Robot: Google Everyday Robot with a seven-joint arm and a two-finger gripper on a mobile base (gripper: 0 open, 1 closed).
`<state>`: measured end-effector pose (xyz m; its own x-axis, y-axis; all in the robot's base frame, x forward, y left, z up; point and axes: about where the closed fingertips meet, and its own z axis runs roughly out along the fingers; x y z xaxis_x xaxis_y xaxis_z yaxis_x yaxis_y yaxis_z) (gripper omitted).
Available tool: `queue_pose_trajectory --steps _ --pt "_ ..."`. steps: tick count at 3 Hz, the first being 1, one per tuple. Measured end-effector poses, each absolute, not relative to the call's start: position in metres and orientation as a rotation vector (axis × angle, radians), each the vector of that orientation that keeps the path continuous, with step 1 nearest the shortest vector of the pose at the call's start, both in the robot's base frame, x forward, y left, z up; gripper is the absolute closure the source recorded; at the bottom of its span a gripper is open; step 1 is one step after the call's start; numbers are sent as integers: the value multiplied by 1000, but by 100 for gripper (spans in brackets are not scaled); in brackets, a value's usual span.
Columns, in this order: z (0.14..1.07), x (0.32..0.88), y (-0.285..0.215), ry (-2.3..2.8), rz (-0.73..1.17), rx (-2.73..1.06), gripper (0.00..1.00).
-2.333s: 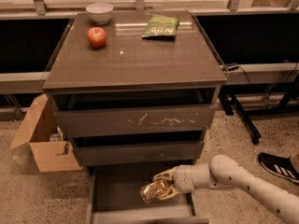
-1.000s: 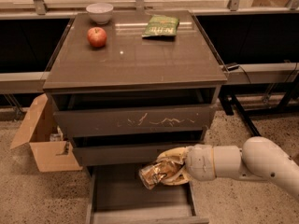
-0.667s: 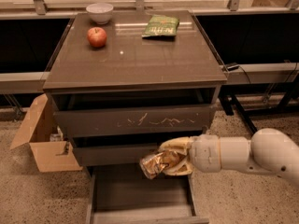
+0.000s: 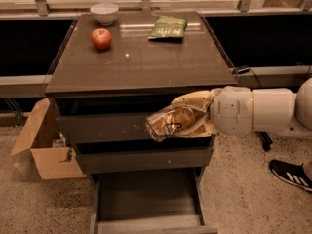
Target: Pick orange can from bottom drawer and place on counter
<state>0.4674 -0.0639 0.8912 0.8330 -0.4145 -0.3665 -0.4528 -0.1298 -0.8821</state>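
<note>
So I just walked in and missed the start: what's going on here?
The robot's gripper holds the orange can in the air, in front of the counter and just above its height. The bottom drawer stands open, its floor bare. The can is not yet on the counter, where an apple, a bowl and a green snack bag sit.

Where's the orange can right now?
In the camera view, the orange can sits in the gripper, right of centre, in front of the counter and above the open bottom drawer.
</note>
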Motion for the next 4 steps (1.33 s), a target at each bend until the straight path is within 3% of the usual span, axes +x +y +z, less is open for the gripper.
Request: queue_pose_trajectory --steps 2,4 --pt "913 487 -73 697 35 -1686 100" --pt "960 586 -115 862 90 -1485 100"
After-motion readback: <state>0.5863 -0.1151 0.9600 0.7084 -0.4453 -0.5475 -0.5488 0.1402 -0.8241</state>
